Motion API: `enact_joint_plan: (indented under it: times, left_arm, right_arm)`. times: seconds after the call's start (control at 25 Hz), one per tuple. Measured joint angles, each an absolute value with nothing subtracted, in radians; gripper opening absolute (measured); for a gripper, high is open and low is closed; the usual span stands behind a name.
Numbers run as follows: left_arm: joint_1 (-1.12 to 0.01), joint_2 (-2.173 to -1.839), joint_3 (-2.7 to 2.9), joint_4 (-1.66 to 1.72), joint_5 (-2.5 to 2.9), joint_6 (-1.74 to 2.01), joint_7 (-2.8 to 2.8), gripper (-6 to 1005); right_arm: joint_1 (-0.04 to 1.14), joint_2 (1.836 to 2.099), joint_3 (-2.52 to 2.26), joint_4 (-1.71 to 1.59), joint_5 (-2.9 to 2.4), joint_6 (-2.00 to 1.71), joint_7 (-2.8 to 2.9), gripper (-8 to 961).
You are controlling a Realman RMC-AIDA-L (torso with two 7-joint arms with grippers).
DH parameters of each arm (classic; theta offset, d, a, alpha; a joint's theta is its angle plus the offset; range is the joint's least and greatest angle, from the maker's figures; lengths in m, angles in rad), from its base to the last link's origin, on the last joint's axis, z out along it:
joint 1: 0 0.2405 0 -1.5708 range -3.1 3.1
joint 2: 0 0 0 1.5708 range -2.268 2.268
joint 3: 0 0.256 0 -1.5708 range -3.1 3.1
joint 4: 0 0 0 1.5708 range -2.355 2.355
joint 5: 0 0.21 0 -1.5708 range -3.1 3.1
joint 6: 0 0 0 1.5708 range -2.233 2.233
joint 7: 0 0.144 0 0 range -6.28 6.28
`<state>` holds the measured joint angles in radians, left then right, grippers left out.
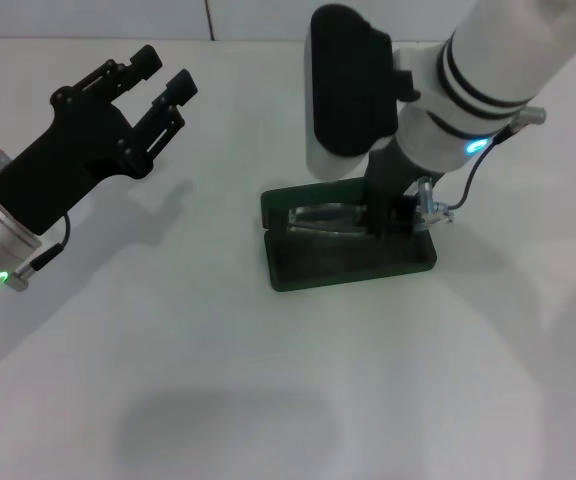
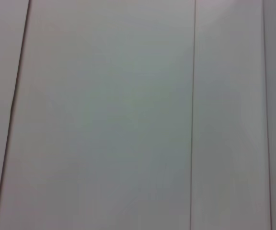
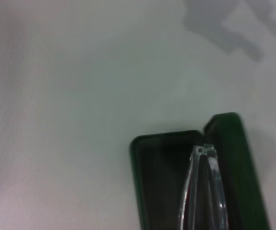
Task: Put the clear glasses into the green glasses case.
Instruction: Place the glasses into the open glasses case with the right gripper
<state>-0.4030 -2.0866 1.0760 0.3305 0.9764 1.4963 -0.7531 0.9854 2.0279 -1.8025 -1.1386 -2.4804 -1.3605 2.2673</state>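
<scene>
The green glasses case [image 1: 353, 262] lies open on the white table, right of centre, its lid [image 1: 288, 200] standing up at the far side. The clear glasses [image 1: 323, 218] hang low over the case's dark inside, one end sticking out past the right side. My right gripper [image 1: 390, 215] reaches down over the case and is shut on the glasses near their right end. In the right wrist view the glasses [image 3: 205, 191] show just above the case [image 3: 159, 182]. My left gripper [image 1: 165, 75] is open and raised at the far left, away from the case.
The white table [image 1: 218, 380] surrounds the case on all sides. A wall seam [image 1: 209, 18] runs along the far edge. The left wrist view holds only white panels with thin seams [image 2: 193, 115].
</scene>
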Motion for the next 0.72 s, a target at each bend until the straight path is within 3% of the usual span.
enact_joint_plan:
  times: [0.72]
  left_arm:
    - [-0.411, -2.091, 1.081, 0.319, 0.98, 1.497, -0.757, 482]
  right_arm:
    - [0.832, 2.028, -1.973, -1.264, -2.58, -1.205, 2.273, 112]
